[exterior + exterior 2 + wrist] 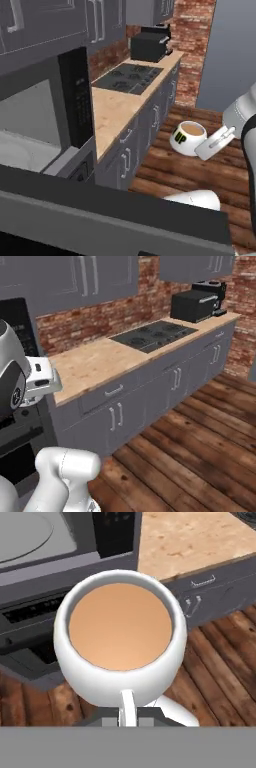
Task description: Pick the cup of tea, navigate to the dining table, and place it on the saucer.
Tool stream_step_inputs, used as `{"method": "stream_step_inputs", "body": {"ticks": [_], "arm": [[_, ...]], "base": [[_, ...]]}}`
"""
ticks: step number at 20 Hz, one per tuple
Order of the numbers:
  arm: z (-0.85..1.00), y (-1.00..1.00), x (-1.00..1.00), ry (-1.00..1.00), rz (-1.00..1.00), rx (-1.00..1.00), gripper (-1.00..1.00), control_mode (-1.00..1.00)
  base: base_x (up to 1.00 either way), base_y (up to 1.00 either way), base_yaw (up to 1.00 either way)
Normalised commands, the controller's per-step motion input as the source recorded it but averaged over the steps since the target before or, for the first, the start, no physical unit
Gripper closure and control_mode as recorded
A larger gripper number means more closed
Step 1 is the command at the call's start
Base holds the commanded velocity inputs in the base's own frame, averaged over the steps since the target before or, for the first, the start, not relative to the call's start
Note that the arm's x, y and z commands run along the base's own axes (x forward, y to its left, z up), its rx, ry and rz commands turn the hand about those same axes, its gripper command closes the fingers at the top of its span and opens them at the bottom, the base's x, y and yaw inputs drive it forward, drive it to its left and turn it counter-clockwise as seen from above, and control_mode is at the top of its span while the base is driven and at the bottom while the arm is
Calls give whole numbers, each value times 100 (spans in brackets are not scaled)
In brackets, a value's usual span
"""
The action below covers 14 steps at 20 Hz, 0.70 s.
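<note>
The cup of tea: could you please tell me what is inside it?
The cup of tea holds light brown liquid up near its rim; the liquid hides the cup's bottom.

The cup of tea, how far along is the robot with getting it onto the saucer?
Picking looks done: the cup of tea hangs above the wooden floor, with the tool shut on its handle, and the liquid sits level. Carrying is in hand: the robot is beside the wood-topped counter with the cooktop. Left to do: reaching the dining table and setting the cup on the saucer.

One cup of tea (188, 138), one cooktop (129, 78), one microwave (47, 120), perhaps one toaster (149, 46).
</note>
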Motion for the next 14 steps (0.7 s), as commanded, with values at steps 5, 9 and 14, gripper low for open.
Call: {"method": "stream_step_inputs", "body": {"ticks": [5, 9, 14], "arm": [[0, 0, 0, 0, 0, 0, 100, 100], [0, 0, 0, 0, 0, 0, 100, 100], [0, 0, 0, 0, 0, 0, 100, 100]], "base": [[27, 13, -86], [59, 9, -75], [69, 2, -70]]}}
